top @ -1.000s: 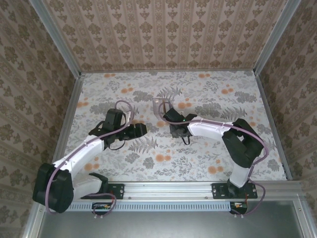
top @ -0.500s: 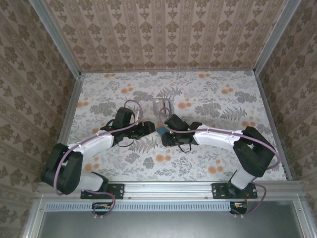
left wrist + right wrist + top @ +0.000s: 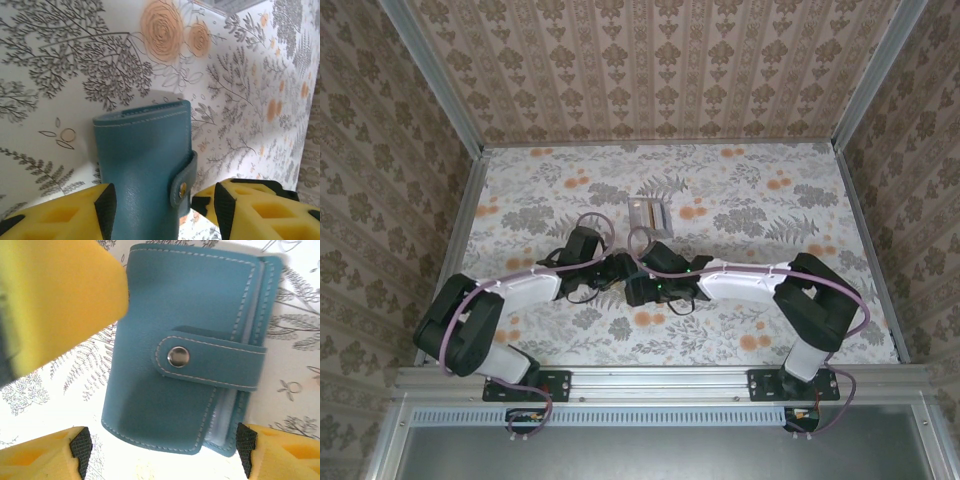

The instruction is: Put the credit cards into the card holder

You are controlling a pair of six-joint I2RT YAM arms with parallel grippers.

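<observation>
Card holder: teal, snapped shut, between both hands over the worktop.
Left hand: straddles it, one pad touching; we cannot tell if it grips.
Right hand: fingers apart, gripping nothing.
Credit cards: lying well behind; we judge none loaded yet.

Two slim robot arms: the left arm and the right arm wear glossy white shells between bulky black joints. A lilac cable runs the length of each and rises in a hoop near the wrist. Black mounting plates anchor them at seven and five o'clock on the table edge. The fingers are chunky yellow blocks moulded with hollow cells, their inner faces lined with black pads.
</observation>
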